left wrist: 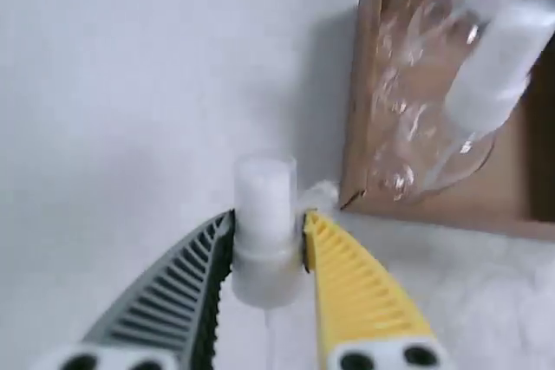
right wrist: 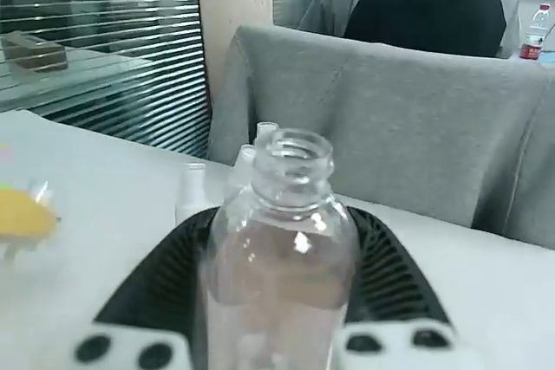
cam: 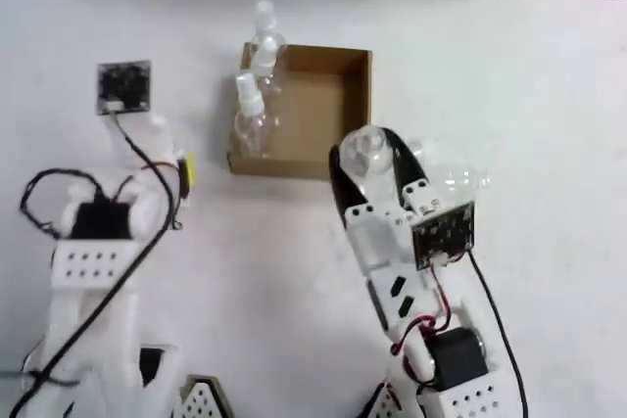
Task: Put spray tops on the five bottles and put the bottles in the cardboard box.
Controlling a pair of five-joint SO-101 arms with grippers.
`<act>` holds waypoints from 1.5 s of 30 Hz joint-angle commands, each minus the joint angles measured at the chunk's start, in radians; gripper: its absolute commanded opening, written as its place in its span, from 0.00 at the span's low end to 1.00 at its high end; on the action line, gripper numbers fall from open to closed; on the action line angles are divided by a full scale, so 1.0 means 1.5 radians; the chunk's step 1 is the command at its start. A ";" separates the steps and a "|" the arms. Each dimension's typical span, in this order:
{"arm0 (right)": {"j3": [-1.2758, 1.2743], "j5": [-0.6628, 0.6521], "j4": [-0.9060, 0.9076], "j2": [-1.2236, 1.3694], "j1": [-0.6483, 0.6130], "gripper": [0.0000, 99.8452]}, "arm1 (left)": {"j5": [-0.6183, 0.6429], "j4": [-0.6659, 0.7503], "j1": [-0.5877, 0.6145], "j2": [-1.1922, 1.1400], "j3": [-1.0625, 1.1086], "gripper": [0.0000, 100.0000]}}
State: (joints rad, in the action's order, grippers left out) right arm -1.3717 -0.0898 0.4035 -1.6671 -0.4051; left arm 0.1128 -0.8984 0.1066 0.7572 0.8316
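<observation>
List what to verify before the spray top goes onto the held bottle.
1. Left gripper shut on spray top: ok.
2. Right gripper shut on bottle, upright: ok.
3. Bare neck on bottle: ok.
4. Spray top above neck: not ok, far apart.
5. Free floor in cardboard box: ok.

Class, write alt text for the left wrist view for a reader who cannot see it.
A black-and-yellow pincer grips a white plastic spray top over a white table. Beside it, a brown cardboard box corner holds a clear plastic bottle with its white top fitted.
</observation>
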 commanded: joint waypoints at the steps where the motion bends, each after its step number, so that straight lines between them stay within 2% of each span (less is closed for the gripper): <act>1: 0.005 -0.010 -0.019 -0.013 -0.041 0.02 | -0.005 0.014 0.006 0.107 -0.119 0.02; 6: -0.042 -0.010 -0.019 -0.017 -0.121 0.02 | -0.001 0.065 -0.030 0.163 -0.249 0.02; 12: -0.121 -0.010 -0.063 -0.018 -0.163 0.02 | -0.001 0.163 -0.097 0.163 -0.334 0.02; 16: -0.152 -0.010 -0.065 -0.019 -0.172 0.02 | -0.001 0.230 -0.174 0.163 -0.366 0.02; 21: -0.199 -0.010 -0.067 -0.019 -0.174 0.02 | -0.005 0.294 -0.315 0.162 -0.372 0.02; 24: -0.202 -0.010 -0.067 -0.019 -0.171 0.02 | -0.005 0.275 -0.362 0.146 -0.371 0.02; 30: -0.206 -0.010 -0.065 -0.019 -0.169 0.02 | -0.005 0.253 -0.367 0.054 -0.362 0.02; 36: -0.206 -0.011 -0.063 -0.019 -0.168 0.02 | -0.005 0.157 -0.372 0.077 -0.358 0.02; 41: -0.215 -0.014 -0.067 -0.019 -0.168 0.02 | -0.006 0.118 -0.350 0.101 -0.350 0.02; 45: -0.215 -0.014 -0.067 -0.019 -0.168 0.02 | -0.006 0.118 -0.349 0.126 -0.288 0.02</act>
State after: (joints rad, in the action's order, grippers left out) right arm -1.6709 -0.0990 0.3253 -1.6855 -0.6613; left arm 0.1112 -0.7265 -0.4273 0.8999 0.3422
